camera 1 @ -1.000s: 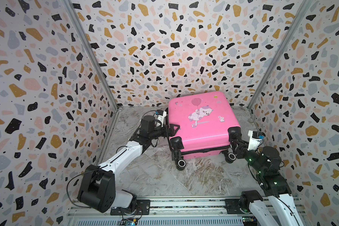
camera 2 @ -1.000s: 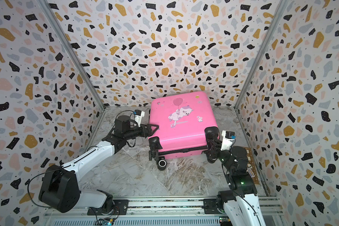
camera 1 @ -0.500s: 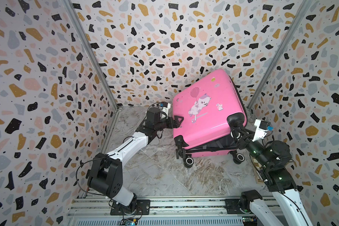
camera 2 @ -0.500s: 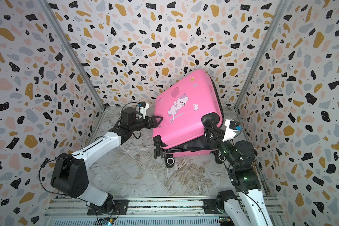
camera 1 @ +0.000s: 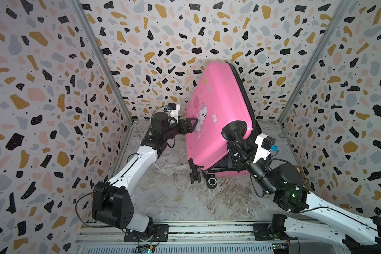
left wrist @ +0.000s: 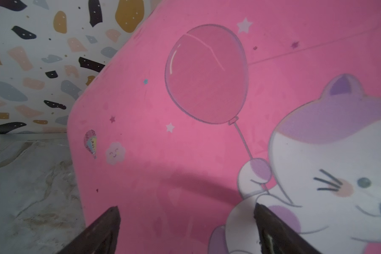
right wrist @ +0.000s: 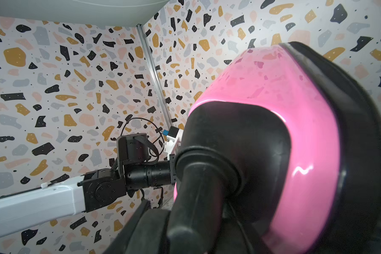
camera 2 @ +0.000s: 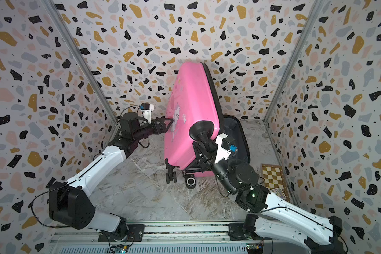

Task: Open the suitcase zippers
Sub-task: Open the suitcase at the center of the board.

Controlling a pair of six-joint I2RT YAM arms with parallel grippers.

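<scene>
The pink suitcase stands with its printed shell half swung up almost vertical near the back wall. The other half lies behind it, showing dark lining. The black zipper band runs along the raised shell's edge; no pulls show. My left gripper is open, its fingertips against the pink face by the cat print. My right gripper is shut on the black wheel leg at the raised shell's near corner.
Two black wheels rest on the marbled floor at the case's front. A wooden chessboard lies by the right wall. Terrazzo-patterned walls close in on three sides, with the rail in front.
The printed shell half has swung up from lying flat to nearly upright. My right gripper rose with its wheel leg, and my left gripper moved up and back along the pink face.
</scene>
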